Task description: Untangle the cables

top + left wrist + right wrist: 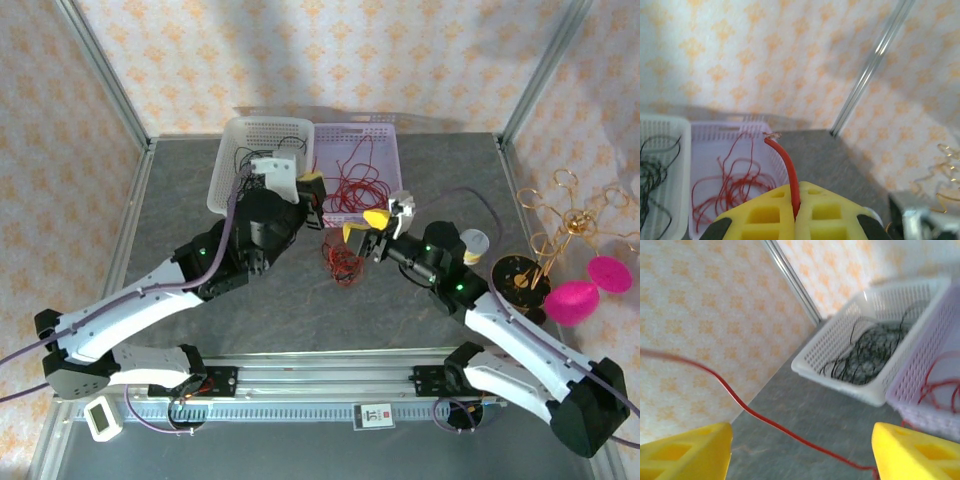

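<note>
Top external cam: L gripper (313, 185) is up at 12 o'clock of the table (300, 320), right over the seam btw the white basket (225, 170) and the lilac basket (392, 140). Left wrist cam shows its yellow fingers (760, 217) pressed tight together w/ one red cable (786, 162) pinched in the seam, free end poking up and curling to 11 o'clock. R gripper (364, 225) sits just past table centre, approx 1 o'clock of the tangle (342, 260), fingers wide apart. Right wrist cam agrees: both yellow fingers (687, 452) are spread to the bottom corners w/ nothing clamped. A red strand (730, 390) runs across the gap from 9 o'clock down to 5 o'clock, can't tell if it touches either pad. Tangle itself is a small, mostly red knot lying on the table near centre, at 6 o'clock of both grippers. Loose red cables (350, 185) are piled in the lilac basket, black cables (262, 152) in the white one. Gold wire ornament (565, 215) stands at 3 o'clock, well apart from the cables
</note>
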Robot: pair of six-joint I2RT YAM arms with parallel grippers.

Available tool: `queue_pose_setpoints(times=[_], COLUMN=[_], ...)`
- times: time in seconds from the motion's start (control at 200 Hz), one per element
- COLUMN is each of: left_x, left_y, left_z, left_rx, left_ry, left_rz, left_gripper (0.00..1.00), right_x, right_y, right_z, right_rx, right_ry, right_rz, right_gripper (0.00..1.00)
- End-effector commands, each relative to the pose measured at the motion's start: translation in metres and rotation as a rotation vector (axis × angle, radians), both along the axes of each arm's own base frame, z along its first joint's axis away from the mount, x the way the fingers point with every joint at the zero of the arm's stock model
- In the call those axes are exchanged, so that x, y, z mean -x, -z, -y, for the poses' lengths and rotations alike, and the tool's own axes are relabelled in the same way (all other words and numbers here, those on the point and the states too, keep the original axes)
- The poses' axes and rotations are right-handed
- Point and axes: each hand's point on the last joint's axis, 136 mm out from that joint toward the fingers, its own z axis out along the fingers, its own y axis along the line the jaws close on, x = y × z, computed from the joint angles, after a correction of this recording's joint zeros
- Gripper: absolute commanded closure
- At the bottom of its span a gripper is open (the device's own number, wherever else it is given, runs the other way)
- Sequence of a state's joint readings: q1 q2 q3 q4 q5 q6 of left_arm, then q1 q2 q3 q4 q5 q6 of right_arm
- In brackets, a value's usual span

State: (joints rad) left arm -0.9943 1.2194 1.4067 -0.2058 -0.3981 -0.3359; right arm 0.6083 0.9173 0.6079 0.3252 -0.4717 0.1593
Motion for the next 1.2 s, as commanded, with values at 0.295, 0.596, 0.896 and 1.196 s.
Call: queue_pose_setpoints(times=[0.295,0.596,0.896,1.196], left_x=[0.022,0.035,0.046,0.031], left_y=[-0.108,-0.180,-0.236,-0.238], left_z=[0.003,-0.011,-0.040,-0.034], left_rx=[0.066,0.142,0.193,0.128], left_ry=[0.128,0.121,0.024,-0.043], left_rz=[0.215,0.392,0.561,0.580], left_gripper=[1.00,1.00,1.00,1.00], right_x=[-0.053,-0.064,-0.034,-0.024], right_y=[-0.007,0.072,0.166,0.155], right_z=[-0.055,-0.073,-0.059,-0.007], right_rx=[0.041,0.029,0.157,0.220], right_ry=[-0.086,-0.030,0.030,0.218], right_rz=[0.127,-0.100,-0.316,-0.300], right_gripper=[0.34,0.58,0.61,0.39])
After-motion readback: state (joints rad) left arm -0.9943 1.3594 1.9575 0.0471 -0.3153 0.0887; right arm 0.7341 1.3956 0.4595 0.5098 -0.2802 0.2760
